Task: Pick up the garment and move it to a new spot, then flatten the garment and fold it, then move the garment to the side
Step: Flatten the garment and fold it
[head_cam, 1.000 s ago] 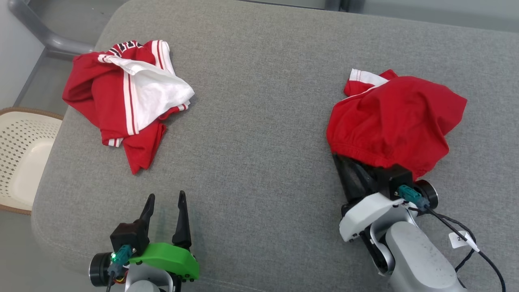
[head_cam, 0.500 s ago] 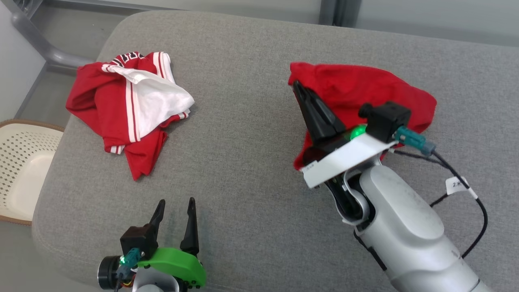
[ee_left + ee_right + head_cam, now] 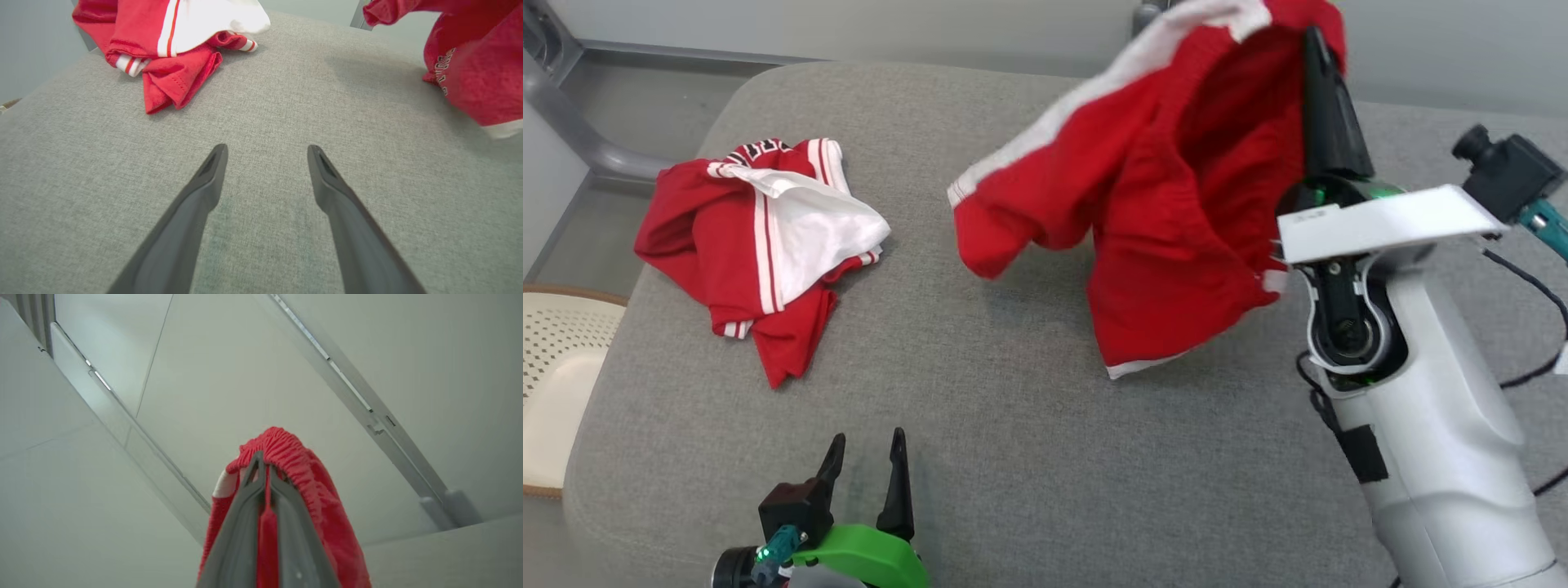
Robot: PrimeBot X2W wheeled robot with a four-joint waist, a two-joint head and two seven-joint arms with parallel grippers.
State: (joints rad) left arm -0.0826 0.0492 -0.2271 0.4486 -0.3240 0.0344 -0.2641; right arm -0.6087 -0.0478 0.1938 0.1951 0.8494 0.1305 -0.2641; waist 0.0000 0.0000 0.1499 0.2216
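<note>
A red garment with white trim [image 3: 1168,204] hangs in the air above the grey cushion [image 3: 1013,392], held high at the right. My right gripper [image 3: 1313,37] is shut on its gathered red waistband [image 3: 286,451], fingers pointing up. The cloth's lower edge dangles just over the cushion, and its hanging part shows at the right of the left wrist view [image 3: 478,69]. My left gripper [image 3: 864,445] rests open at the cushion's near edge, its fingers [image 3: 204,183] apart with nothing between them.
A second crumpled red and white garment [image 3: 760,237] lies at the cushion's far left, also in the left wrist view [image 3: 175,45]. A cream perforated basket [image 3: 551,384] stands on the floor left of the cushion. A grey metal frame [image 3: 572,122] runs behind.
My right arm has lifted the red garment from the cushion's right side up into the air and turned its fingers upward. The head camera tilted. The left gripper stayed put.
</note>
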